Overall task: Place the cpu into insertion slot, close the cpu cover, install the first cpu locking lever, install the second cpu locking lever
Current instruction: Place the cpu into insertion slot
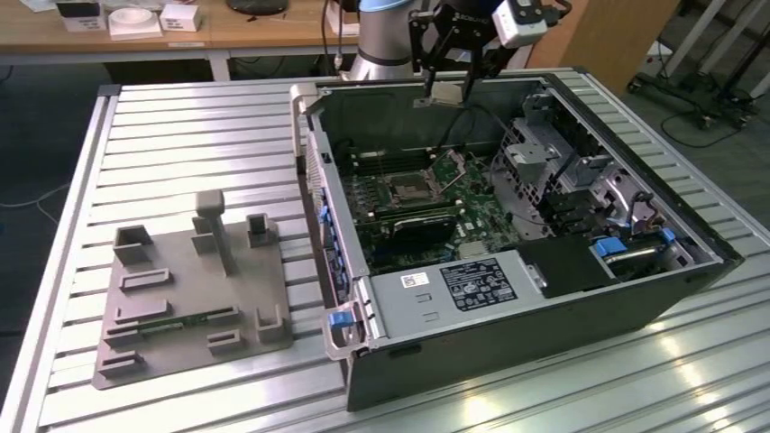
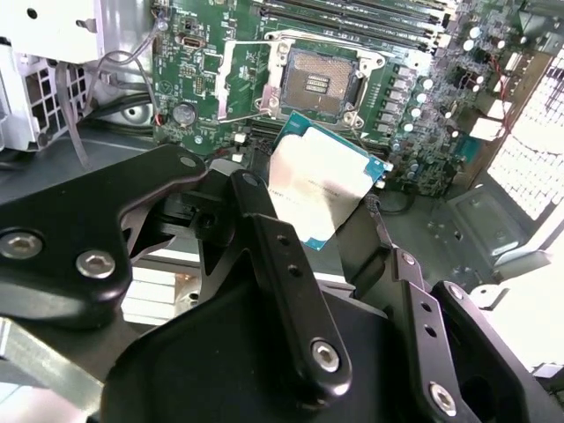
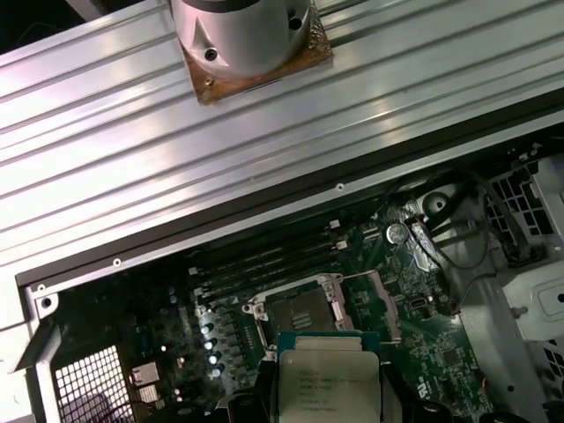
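Exterior view: cpu (image 1: 446, 94) between jaws

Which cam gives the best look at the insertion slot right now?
Second wrist view: the insertion slot lies open and unobstructed beyond the held cpu. First wrist view shows it darker, just past the cpu's edge. Exterior view shows it small on the motherboard.

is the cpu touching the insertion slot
Apart. In the exterior view the cpu hangs in the gripper above the case rim, well clear of the insertion slot.

Ribbed aluminium table (image 1: 180, 126), wooden desk (image 1: 241, 32) behind, dark floor (image 1: 36, 117).
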Motion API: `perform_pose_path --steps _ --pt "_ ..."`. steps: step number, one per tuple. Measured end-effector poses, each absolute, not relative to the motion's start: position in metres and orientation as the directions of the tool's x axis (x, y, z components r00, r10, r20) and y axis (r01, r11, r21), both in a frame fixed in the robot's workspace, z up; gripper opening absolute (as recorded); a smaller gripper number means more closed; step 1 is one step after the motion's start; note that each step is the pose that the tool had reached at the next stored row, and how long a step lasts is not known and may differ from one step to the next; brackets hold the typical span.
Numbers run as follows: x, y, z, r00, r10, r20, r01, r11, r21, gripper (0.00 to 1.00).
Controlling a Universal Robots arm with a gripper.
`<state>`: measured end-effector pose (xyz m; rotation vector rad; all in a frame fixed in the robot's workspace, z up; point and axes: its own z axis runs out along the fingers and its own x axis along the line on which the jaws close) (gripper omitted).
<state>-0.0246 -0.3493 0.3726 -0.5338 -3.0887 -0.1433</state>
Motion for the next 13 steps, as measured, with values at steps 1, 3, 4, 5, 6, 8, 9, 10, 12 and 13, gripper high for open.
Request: perform_pose_path --steps 1,3,4,5,6,8,9,10,12,13 --pt "-0.0246 -0.3493 0.3726 -0.941 0.339 0.019 0.339 0.937 0.089 0.54" --pt "-0.0246 -0.3493 0.3726 -0.940 0.341 0.019 0.341 0.936 0.089 0.54" --pt "-0.0246 -0.3493 0.3726 -0.940 0.341 0.019 0.341 0.936 0.089 0.54" --pt "-0.0246 -0.3493 0.3726 -0.940 0.341 0.019 0.341 0.936 0.089 0.54" --pt "-0.0246 -0.3493 0.3726 -0.940 0.341 0.019 0.341 0.936 0.089 0.54" --pt "-0.0246 -0.3493 0.3726 -0.940 0.341 0.019 0.341 0.936 0.089 0.54" --pt "-0.0246 -0.3493 0.3726 -0.940 0.341 0.019 0.341 0.936 0.089 0.54" --pt "-0.0246 -0.3493 0.3726 -0.940 0.341 0.019 0.342 0.936 0.089 0.54" --pt "-0.0246 -0.3493 0.3726 -0.940 0.341 0.019 0.342 0.936 0.089 0.54" --pt "-0.0246 -0.3493 0.3726 -0.940 0.341 0.019 0.342 0.936 0.089 0.54"
